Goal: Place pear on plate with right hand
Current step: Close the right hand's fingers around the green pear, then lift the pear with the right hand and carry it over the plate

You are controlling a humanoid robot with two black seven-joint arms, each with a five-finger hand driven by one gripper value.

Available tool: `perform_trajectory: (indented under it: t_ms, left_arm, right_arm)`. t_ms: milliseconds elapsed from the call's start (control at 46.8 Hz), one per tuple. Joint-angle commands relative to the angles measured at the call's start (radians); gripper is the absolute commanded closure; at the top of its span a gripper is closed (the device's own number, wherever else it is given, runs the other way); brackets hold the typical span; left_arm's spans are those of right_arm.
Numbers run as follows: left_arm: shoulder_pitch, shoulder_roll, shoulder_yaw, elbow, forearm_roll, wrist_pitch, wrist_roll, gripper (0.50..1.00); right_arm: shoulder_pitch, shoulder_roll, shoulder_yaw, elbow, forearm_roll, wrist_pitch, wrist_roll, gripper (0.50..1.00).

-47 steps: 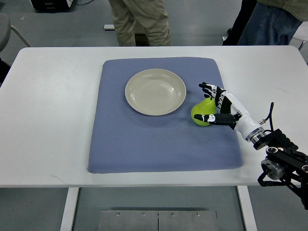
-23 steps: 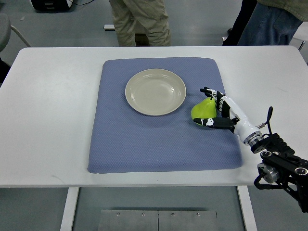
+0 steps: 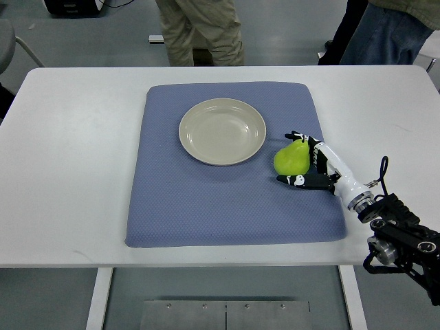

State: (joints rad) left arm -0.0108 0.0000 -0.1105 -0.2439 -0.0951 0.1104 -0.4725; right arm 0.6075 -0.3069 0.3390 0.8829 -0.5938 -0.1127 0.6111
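**Pear in the right hand's cup, beside the plate**

Nearest the camera, the table's (image 3: pixel 62 227) front edge runs across the lower part of the view, with floor and a metal base plate (image 3: pixel 225 315) below it. Over the front right corner the right arm (image 3: pixel 399 237) comes in: a dark wrist joint with a loop of cable, then a white forearm reaching up and left.

The right hand (image 3: pixel 311 163) lies on the mat (image 3: pixel 206 206), near its right edge. Its fingers curl around the pear (image 3: pixel 291 159) from the right: one dark fingertip shows above the stem end, and another digit stretches along the mat just below the fruit. The green pear sits in that cup, its left side bare and facing the plate (image 3: pixel 222 130). Whether it rests on the mat or is lifted off it cannot be told from above.

The plate lies up and left of the pear, close but apart, with a strip of blue mat between them. It holds nothing.

Left of the hand, the front half of the mat is open cloth to its left edge, and white tabletop runs beyond it. The mat's right edge passes just under the forearm.

Past the far edge of the table stand two people, one in tan trousers (image 3: pixel 199 31), one in dark jeans (image 3: pixel 385 38).
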Motion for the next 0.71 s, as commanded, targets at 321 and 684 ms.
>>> perform_trajectory:
  t_ms: [321, 684]
  left_arm:
    - [0.0, 0.0, 0.0, 0.0, 0.0, 0.0, 0.0, 0.5]
    - [0.0, 0.0, 0.0, 0.0, 0.0, 0.0, 0.0, 0.5]
  right_arm:
    - [0.023, 0.002, -0.055, -0.042, -0.003, -0.022, 0.0, 1.0]
    - [0.104, 0.005, -0.028, -0.038, 0.017, -0.03, 0.0, 1.0]
